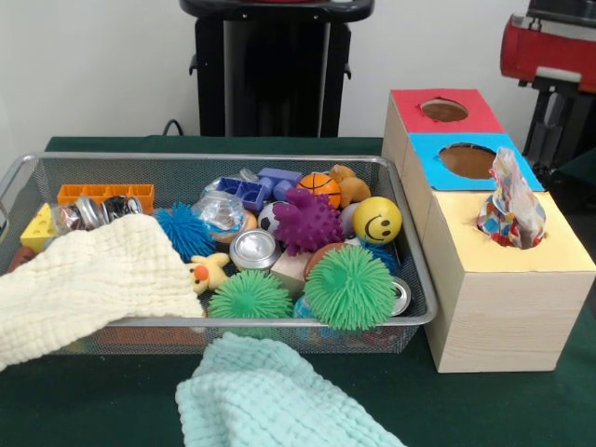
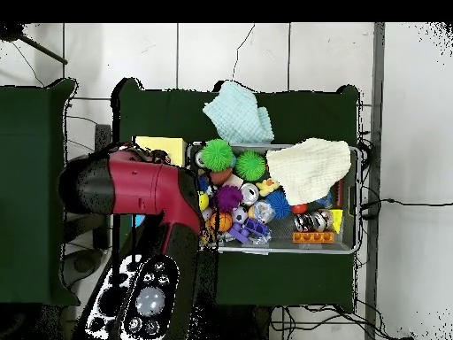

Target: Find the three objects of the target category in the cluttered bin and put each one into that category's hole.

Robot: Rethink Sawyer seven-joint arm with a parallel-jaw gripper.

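The wire mesh bin (image 1: 233,158) is full of toys and also shows in the overhead view (image 2: 283,251). One polka-dot bag (image 1: 510,207) stands crumpled in the round hole of the yellow-topped box (image 1: 559,247), its upper part sticking out. A pale crumpled bag-like thing (image 1: 221,210) lies among the toys; I cannot tell whether it is dotted. The red arm (image 2: 142,186) hangs over the boxes and hides most of them from above, apart from a corner of the yellow top (image 2: 159,149). Part of the arm (image 1: 545,47) shows at the front view's top right. The gripper itself is hidden only from above.
A cream waffle cloth (image 1: 84,289) drapes over the bin's front left corner. A mint-green cloth (image 1: 270,396) lies on the table before the bin. The blue-topped box (image 1: 424,149) and the red-topped box (image 1: 410,107) stand behind the yellow one. Green spiky balls (image 1: 349,287) sit at the bin's front.
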